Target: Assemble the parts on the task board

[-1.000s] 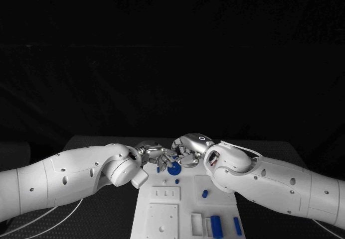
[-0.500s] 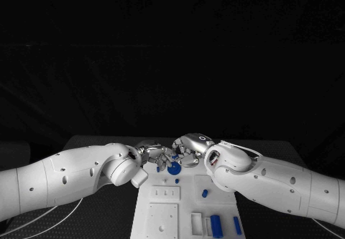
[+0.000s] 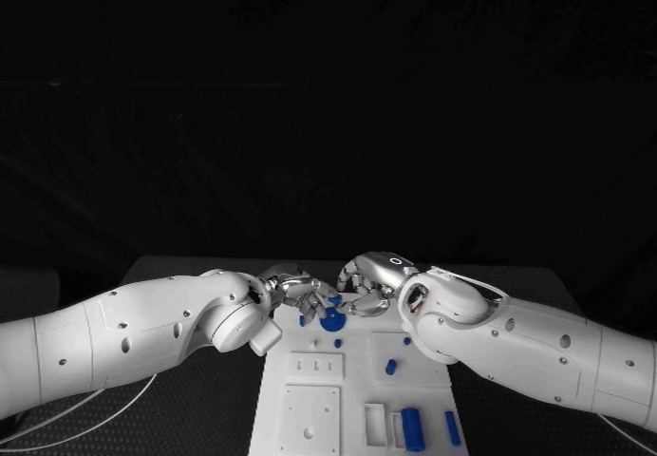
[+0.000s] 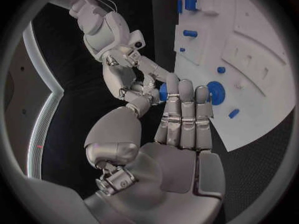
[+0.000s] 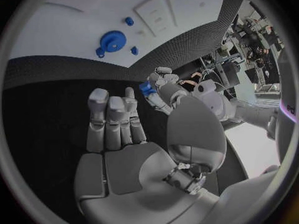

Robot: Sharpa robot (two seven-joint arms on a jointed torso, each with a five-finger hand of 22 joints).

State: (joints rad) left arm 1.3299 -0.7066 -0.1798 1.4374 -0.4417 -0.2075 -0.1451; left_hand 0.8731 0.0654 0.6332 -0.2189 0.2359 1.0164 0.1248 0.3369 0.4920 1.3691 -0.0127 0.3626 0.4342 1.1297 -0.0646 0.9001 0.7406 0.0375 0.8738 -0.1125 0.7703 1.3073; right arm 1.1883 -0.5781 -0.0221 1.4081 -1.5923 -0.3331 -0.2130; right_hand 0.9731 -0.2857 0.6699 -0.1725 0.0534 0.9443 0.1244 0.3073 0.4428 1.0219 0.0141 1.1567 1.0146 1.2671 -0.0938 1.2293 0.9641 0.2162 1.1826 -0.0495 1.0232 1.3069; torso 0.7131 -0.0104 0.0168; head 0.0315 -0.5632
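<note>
- Blue small part (image 5: pixel 147 88) is pinched in left robot hand (image 3: pixel 294 289) fingertips, above the task board's (image 3: pixel 359 380) far end.
- Right robot hand (image 3: pixel 367 283) has shifted slightly rightward since earlier; fingers apart, holding nothing.
- Blue gear (image 3: pixel 331 321) lies unmoved on the board.

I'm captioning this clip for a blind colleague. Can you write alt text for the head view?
Two white robot arms meet over the far end of the white task board, the left robot hand and right robot hand close together above a round blue gear. More small blue parts sit nearer on the board, on a black table.
</note>
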